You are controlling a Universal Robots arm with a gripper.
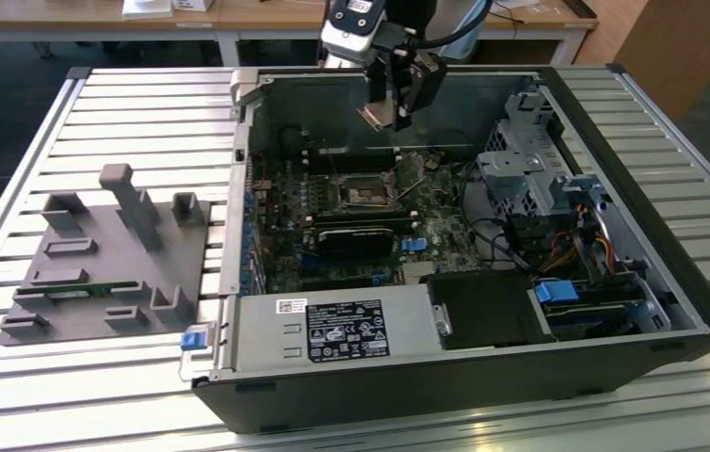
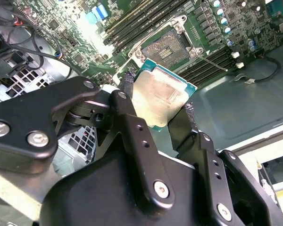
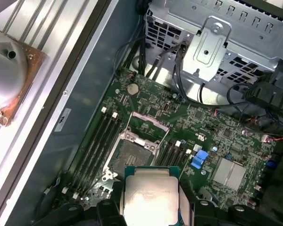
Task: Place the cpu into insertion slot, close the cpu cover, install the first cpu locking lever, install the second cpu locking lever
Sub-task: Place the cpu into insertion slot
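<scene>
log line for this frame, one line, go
fingers: shut on cpu | cpu: in air, apart from insertion slot | insertion slot: empty | step: cpu not placed

Downward tool [image 1: 395,115] tight on cpu [image 2: 161,96]

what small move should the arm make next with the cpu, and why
Probably ease down toward the insertion slot: the gripper grips the cpu by two edges, clear above the board, and the slot lies uncovered with nothing in it.
</scene>
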